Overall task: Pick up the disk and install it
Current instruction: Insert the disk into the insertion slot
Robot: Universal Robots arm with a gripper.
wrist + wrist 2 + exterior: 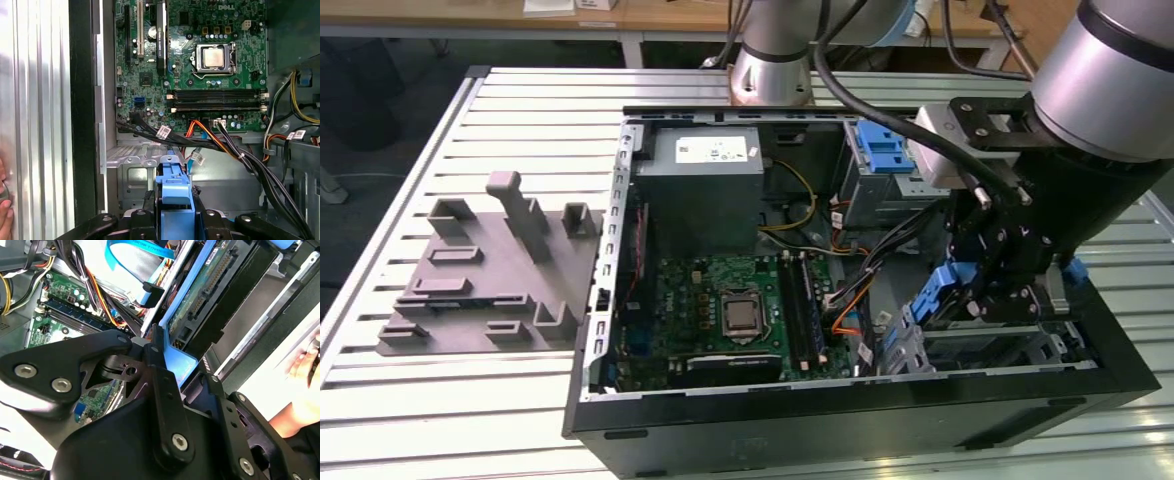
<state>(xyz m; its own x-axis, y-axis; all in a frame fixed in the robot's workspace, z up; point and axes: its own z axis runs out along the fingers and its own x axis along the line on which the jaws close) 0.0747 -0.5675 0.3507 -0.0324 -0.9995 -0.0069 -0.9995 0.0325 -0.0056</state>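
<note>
Risk of fouling the black cable bundle (pixel 210 142) just beside the drive cage (pixel 132 175) on descent; likely jamming of the blue rails (pixel 174 192) against the cage walls if entered askew. Gripper (pixel 983 300) clamped on the disk (pixel 937 296), held steeply tilted just above the cage. Arm (pixel 1107 90) angled down into the open case (pixel 854 420) at the exterior view's right.

Print on the power supply sticker (pixel 715 151) cannot be read.

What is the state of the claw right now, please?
Claw: closed, holding the disk by its blue carrier.
</note>
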